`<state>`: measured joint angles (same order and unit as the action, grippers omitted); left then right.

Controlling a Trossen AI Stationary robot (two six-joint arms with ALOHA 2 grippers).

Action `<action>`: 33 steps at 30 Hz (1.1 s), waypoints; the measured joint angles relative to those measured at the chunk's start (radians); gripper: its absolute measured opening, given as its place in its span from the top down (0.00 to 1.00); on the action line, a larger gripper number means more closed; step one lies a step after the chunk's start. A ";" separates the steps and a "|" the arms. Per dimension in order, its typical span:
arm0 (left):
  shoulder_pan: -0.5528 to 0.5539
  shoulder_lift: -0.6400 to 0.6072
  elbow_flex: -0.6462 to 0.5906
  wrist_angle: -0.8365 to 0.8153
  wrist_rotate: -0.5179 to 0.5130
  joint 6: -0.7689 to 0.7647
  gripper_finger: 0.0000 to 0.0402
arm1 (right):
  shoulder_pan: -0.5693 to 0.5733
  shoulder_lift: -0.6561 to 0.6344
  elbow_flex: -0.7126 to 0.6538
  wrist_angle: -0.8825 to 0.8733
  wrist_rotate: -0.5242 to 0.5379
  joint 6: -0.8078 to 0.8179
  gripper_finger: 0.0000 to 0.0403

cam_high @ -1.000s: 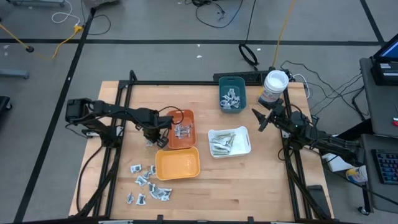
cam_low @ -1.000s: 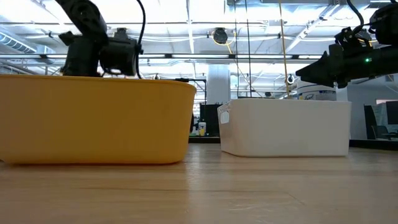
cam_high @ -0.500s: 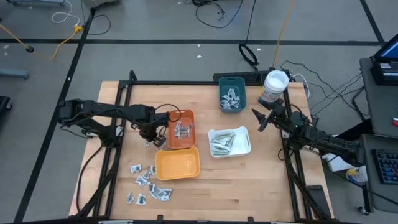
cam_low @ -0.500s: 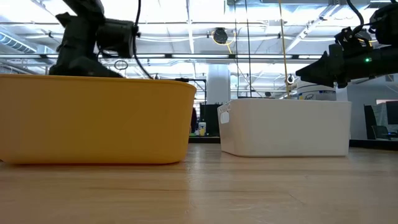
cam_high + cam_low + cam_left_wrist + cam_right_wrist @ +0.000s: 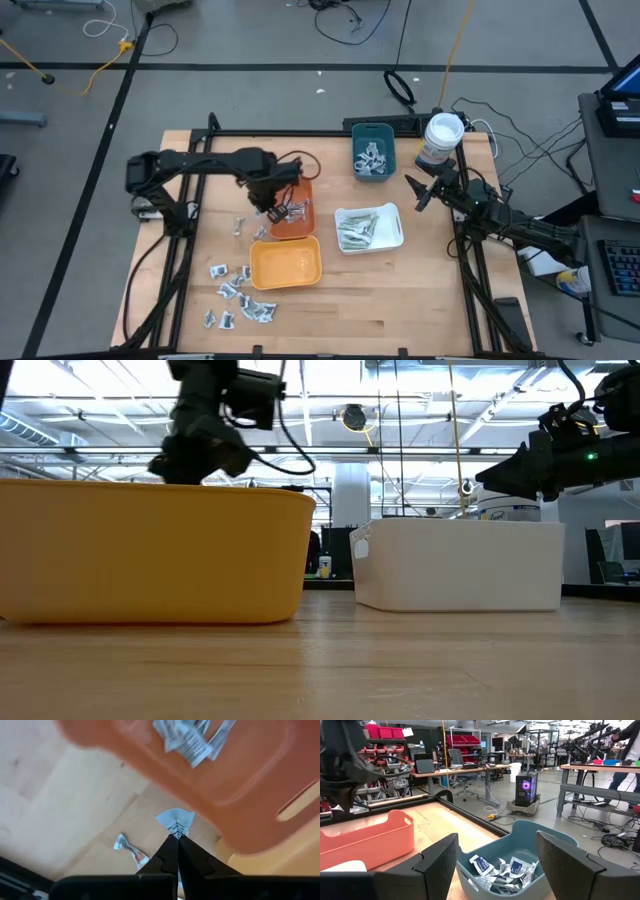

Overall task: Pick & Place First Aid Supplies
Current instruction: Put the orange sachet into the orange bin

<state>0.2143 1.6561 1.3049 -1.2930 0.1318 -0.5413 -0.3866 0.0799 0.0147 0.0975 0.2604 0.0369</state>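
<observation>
My left gripper (image 5: 176, 838) points down, shut on a small silvery-white packet (image 5: 175, 820), and hangs at the orange tray's (image 5: 293, 210) left rim (image 5: 150, 767). That tray holds several packets (image 5: 192, 742). Two more packets (image 5: 240, 226) lie flat on the wood left of it, and a scatter of several (image 5: 236, 296) lies near the front left. My left gripper (image 5: 270, 205) also shows in the high view and my left gripper (image 5: 200, 455) above the yellow tray in the low view. My right gripper (image 5: 495, 865) waits open at the right, level, beside the teal tray (image 5: 520, 865). My left gripper pinches the packet's lower end (image 5: 176, 830) between its two fingertips, coming from above and pointing down. The packet is lifted clear of the table, above the wood beside the orange tray's rim.
A yellow tray (image 5: 285, 263) stands in front of the orange one. A white tray (image 5: 368, 228) with pale strips sits to its right. The teal tray (image 5: 373, 150) with sachets and a white tub (image 5: 441, 140) stand at the back right. Bare wood lies at the front right.
My left gripper has risen and gone toward the table's right, to the orange tray's left rim, rolling a little. The packet it holds has come up off the wood left of the tray and hangs clear.
</observation>
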 joint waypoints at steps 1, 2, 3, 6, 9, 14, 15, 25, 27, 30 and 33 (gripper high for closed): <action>0.003 0.024 0.035 -0.009 0.000 0.013 0.99 | 0.000 0.000 0.000 0.000 0.000 0.000 0.35; 0.003 0.043 0.066 -0.020 0.000 0.027 0.99 | 0.000 0.000 0.000 0.000 0.000 0.000 0.35; 0.004 0.061 0.096 -0.027 -0.001 0.040 0.99 | 0.000 0.000 0.000 0.000 0.000 0.000 0.35; 0.004 0.112 0.176 -0.040 0.001 0.069 1.00 | 0.000 0.000 0.000 0.000 0.000 0.000 0.35; 0.005 0.159 0.213 -0.020 -0.001 0.070 0.99 | 0.000 0.000 0.000 0.000 0.000 0.000 0.35; 0.005 0.230 0.215 0.016 -0.002 0.069 0.99 | 0.000 0.000 0.000 0.000 0.000 0.000 0.35; 0.005 0.245 0.215 0.021 -0.004 0.068 1.00 | 0.000 0.000 0.000 0.000 0.000 0.000 0.35; 0.002 0.309 0.215 0.074 0.015 0.070 0.91 | 0.000 0.000 0.000 0.000 0.000 0.000 0.35; 0.000 0.310 0.215 0.075 0.013 0.067 0.86 | 0.000 0.000 0.000 0.000 0.000 0.000 0.35; 0.002 0.310 0.215 0.074 0.014 0.055 0.74 | 0.000 0.000 0.000 0.000 0.000 0.000 0.35; 0.013 0.296 0.215 0.072 0.000 -0.023 0.61 | 0.000 0.000 0.000 0.000 0.000 0.000 0.35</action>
<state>0.2277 1.9522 1.5200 -1.2214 0.1318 -0.5646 -0.3864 0.0799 0.0147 0.0975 0.2602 0.0372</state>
